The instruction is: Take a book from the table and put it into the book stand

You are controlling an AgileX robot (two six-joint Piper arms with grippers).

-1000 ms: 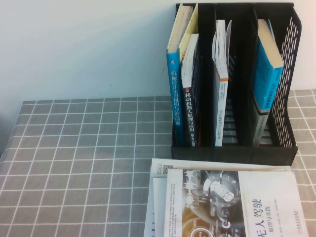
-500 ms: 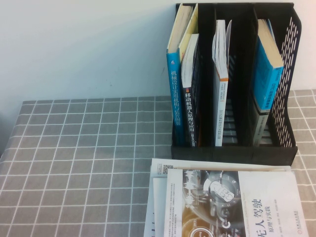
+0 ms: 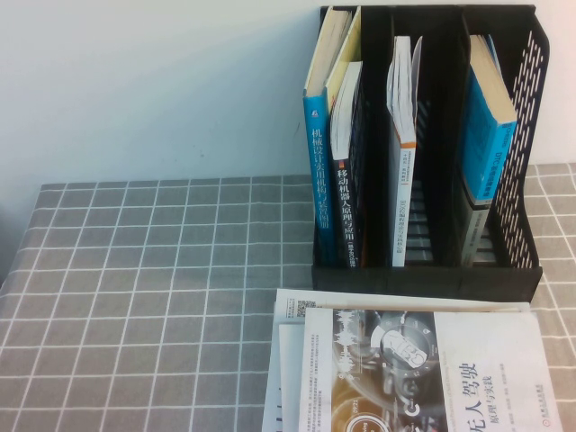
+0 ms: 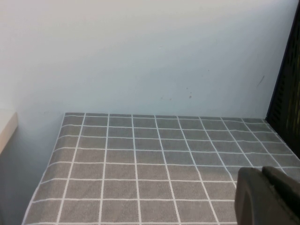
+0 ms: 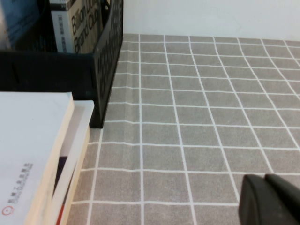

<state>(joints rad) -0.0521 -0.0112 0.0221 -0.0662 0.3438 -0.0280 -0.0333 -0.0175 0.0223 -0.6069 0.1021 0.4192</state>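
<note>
The black book stand (image 3: 432,270) stands at the back right of the grey grid-cloth table (image 3: 135,297), with several books upright in its compartments. A stack of books lies flat before it; the top book (image 3: 423,369) has a white cover with a robot picture. The stack's edge also shows in the right wrist view (image 5: 42,154), beside the stand's wall (image 5: 107,56). My left gripper (image 4: 267,197) hangs shut and empty above bare cloth, left of the stand. My right gripper (image 5: 272,199) hangs shut and empty above bare cloth, right of the stack. Neither gripper shows in the high view.
A pale wall rises behind the table. The cloth's left edge (image 4: 47,164) drops off beside a pale ledge (image 4: 7,126). Open cloth lies to the left of the stand and to the right of the stack.
</note>
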